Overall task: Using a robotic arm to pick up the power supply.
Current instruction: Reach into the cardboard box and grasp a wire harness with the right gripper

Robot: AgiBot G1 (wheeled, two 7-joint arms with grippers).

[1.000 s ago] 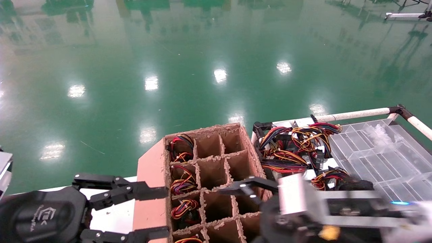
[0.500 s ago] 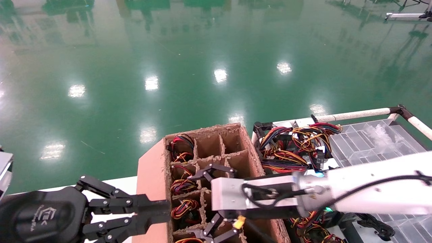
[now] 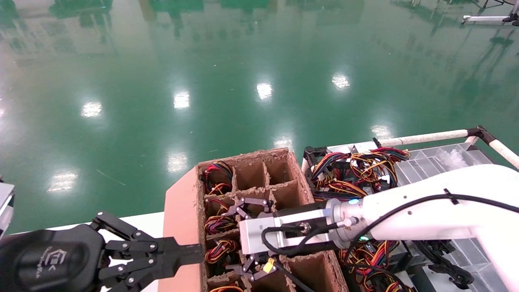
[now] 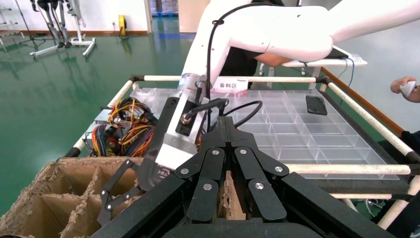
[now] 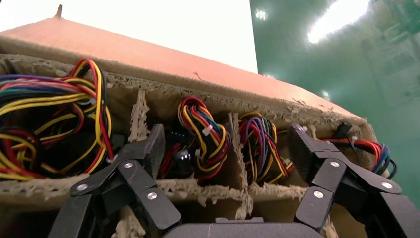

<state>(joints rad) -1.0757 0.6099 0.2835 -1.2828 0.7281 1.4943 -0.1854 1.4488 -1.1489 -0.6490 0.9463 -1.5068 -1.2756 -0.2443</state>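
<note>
Two arms in view. Right gripper (image 3: 243,235): reaching across the divided cardboard box (image 3: 180,211) from the right, poised over the left column of cells; fingers spread wide, holding nothing, one finger (image 5: 148,148) at one cell divider and the other (image 5: 309,148) two dividers along. Behind it a boxy silver module (image 3: 263,235), one looped black cable (image 3: 284,239), and a white forearm (image 3: 429,211) with a lit ring.

Left gripper (image 3: 190,253): low at the left, wrist black with a white logo, fingers closed on nothing, tips at the box's left wall; cardboard seen through the gap between the finger links in the left wrist view.

Box: three columns of cells; four rows countable in the head view, near end cut off by the frame. Power supplies: left column filled, four wire bundles countable in the head view, the nearest (image 3: 223,288) only partly in frame. Bundle below the spread right fingers (image 5: 203,134) red, yellow, black and orange; bodies under the wires dark and hard to make out. Middle and right columns showing bare cardboard where not covered by the arm.

One heap of loose wired units (image 3: 357,170) just right of the box, count not discernible; more wires under the white forearm, partly hidden. One clear plastic compartment tray (image 3: 458,178) further right, inside a white-tube frame (image 3: 425,138). Green glossy floor (image 3: 243,61) beyond.
</note>
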